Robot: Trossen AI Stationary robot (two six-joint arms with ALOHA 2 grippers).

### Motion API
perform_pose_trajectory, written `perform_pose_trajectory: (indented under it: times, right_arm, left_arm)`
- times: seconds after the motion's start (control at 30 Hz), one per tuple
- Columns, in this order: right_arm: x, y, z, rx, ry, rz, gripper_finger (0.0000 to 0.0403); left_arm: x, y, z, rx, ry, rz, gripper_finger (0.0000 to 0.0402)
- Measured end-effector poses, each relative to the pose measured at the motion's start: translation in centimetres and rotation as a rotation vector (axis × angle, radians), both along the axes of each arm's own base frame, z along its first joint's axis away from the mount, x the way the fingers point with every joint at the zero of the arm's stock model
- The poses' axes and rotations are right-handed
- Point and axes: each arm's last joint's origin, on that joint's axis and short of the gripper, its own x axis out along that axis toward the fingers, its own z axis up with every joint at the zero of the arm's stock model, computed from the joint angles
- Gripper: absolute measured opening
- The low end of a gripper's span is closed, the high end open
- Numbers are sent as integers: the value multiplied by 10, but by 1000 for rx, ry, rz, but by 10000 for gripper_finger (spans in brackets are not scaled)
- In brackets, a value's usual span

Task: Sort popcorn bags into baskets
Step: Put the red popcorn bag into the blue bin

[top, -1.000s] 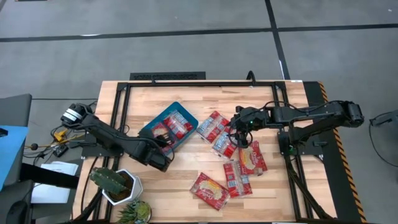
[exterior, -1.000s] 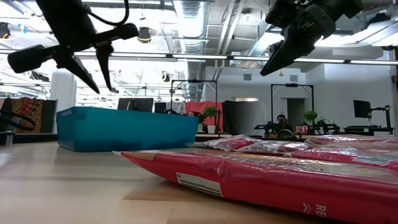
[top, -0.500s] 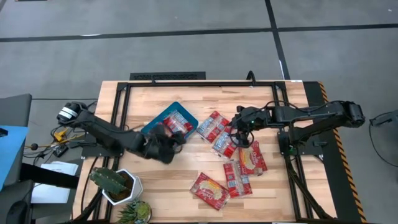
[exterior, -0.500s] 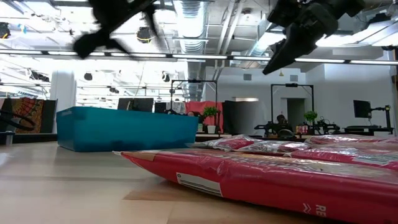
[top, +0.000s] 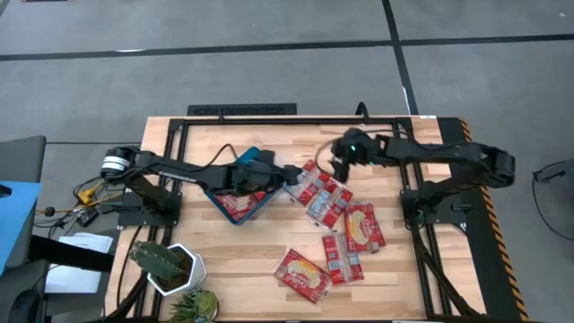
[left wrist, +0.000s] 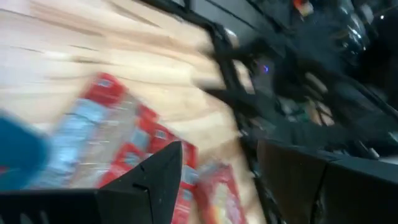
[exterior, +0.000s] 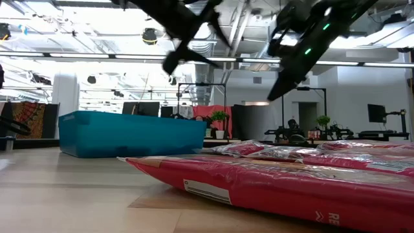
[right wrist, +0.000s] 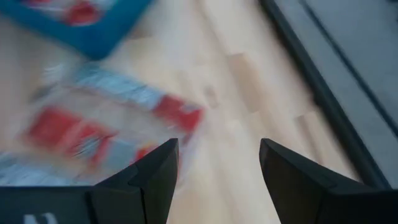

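A pale wooden desk (top: 215,269) carries a blue tray (top: 235,211) left of centre, several red packets (top: 314,260) scattered flat from the middle toward the right, and a white cactus pot (top: 170,267) at the front-left corner.

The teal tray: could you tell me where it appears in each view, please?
High view: teal tray, left of table centre, under the left arm.
Low view: left, on the tabletop.
Left wrist view: blurred teal edge.
Right wrist view: teal corner.
Shared landmark: the red popcorn bags beside it.
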Motion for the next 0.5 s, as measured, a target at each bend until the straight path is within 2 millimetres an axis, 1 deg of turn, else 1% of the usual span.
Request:
perform_pose_trajectory:
  times: [0.1,0.23,0.3,0.4,0.5]
  right_arm:
    - [8,-17,-20,15,43,-36,249]
    - [20,-25,-52,84,113,-10,249]
    - [26,-25,-67,103,154,23,249]
    - [32,-22,-85,113,202,61,249]
    - [38,-12,-94,156,218,139,249]
  left_arm:
    - [10,7,4,21,7,-46,197]
    - [15,10,12,71,11,-70,197]
    - [16,9,18,94,12,-112,197]
    - [18,3,26,99,26,-189,197]
    - [18,-6,27,82,82,-268,197]
